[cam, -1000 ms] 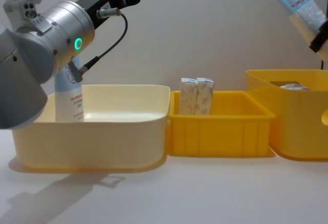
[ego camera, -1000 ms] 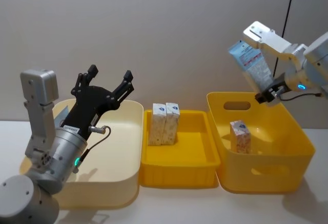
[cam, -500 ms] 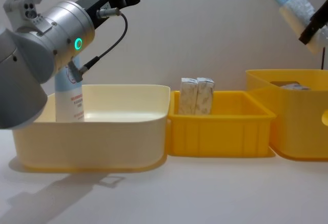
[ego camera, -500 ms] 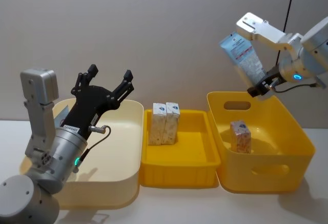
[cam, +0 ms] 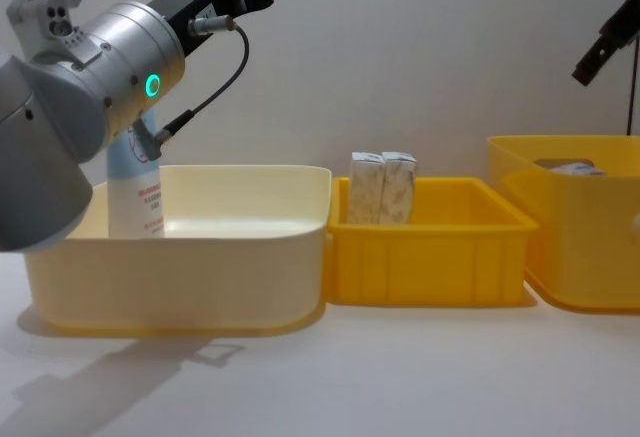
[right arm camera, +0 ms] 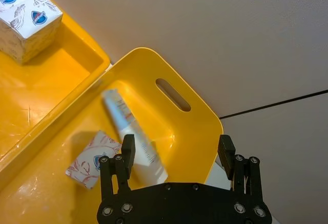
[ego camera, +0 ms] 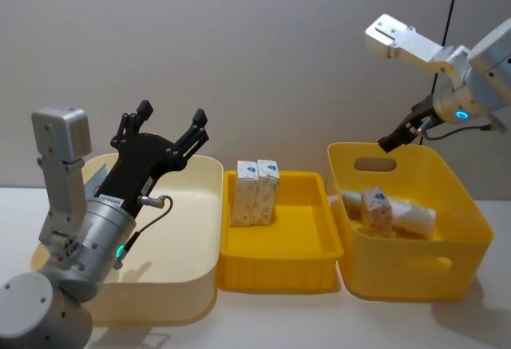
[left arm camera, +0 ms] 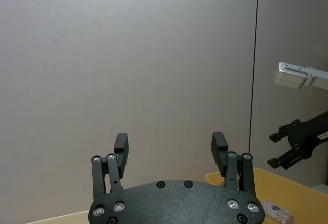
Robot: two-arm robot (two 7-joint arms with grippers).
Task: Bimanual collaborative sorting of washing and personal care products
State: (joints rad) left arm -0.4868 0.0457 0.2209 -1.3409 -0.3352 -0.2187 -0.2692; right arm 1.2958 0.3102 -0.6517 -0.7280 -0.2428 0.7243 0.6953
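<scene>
We see three bins in a row on the white table: a cream bin at nine o'clock, a shallow yellow tray in the centre, and a deep yellow bin with handle slots at three o'clock.

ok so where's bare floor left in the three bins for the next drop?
Most room: the cream bin, bare apart from one upright tube at its far-left corner, under the open left hand. The middle tray is free in front and right of its two cartons. The right bin is crowded: a carton and a dropped tube, below the open right hand.
</scene>
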